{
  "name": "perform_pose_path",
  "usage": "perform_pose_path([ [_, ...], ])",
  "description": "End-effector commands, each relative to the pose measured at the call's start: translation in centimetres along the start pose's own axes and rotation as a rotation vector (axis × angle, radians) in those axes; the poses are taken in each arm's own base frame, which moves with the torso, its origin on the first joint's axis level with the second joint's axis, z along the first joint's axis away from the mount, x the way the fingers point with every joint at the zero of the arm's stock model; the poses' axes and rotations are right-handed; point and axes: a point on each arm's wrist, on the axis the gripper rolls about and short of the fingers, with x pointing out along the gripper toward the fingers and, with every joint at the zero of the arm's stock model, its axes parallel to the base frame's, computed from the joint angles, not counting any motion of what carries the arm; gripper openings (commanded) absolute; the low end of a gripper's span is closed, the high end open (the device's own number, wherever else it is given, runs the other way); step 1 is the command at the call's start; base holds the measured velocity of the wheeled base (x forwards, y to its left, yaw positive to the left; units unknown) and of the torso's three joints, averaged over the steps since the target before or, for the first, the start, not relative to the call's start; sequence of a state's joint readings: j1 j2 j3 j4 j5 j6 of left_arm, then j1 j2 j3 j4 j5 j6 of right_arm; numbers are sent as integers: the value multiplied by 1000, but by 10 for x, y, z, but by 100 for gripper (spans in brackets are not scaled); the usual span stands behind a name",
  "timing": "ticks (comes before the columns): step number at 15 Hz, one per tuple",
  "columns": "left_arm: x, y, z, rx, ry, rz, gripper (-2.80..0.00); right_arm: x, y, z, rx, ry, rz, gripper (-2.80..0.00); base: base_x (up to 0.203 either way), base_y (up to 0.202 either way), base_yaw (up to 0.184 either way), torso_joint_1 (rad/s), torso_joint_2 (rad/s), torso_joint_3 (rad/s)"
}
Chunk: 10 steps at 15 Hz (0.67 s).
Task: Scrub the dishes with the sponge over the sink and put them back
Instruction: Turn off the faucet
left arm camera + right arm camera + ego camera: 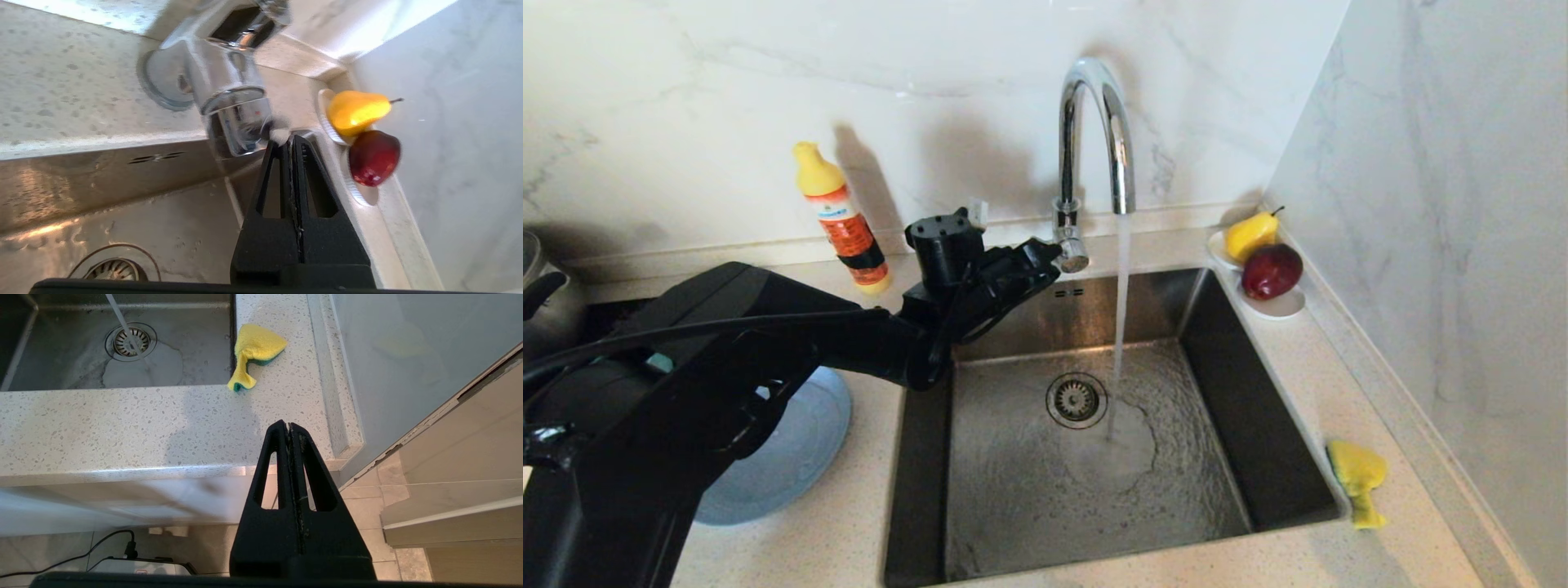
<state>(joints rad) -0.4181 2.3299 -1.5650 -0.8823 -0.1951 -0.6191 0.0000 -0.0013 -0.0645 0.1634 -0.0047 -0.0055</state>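
Sponge waits on the right bench, both pincers shut and empty.

The sponge [1357, 478] lies crumpled by the sink's [1225, 359] right rim, nearer the right pincer [289, 426] parked above the bench edge; the left pincer [1049, 253] presses at the tap's handle [239, 122], water running, blue-grey plate [792, 457] under its arm.
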Motion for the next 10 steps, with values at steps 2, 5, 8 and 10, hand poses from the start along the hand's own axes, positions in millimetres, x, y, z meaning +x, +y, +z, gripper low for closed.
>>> perform_pose_path([
  [2,4,3,5,1,-28,10,-280,0,0,0,-1,2,0,-280,0,0,0,0,0,0],
  [5,5,3,10,0,-34,14,-280,0,0,0,-1,2,0,-280,0,0,0,0,0,0],
  [8,1,-5,18,4,-49,2,-280,0,0,0,-1,2,0,-280,0,0,0,0,0,0],
  [10,-10,-15,27,0,-52,-3,-280,0,0,0,-1,2,0,-280,0,0,0,0,0,0],
])
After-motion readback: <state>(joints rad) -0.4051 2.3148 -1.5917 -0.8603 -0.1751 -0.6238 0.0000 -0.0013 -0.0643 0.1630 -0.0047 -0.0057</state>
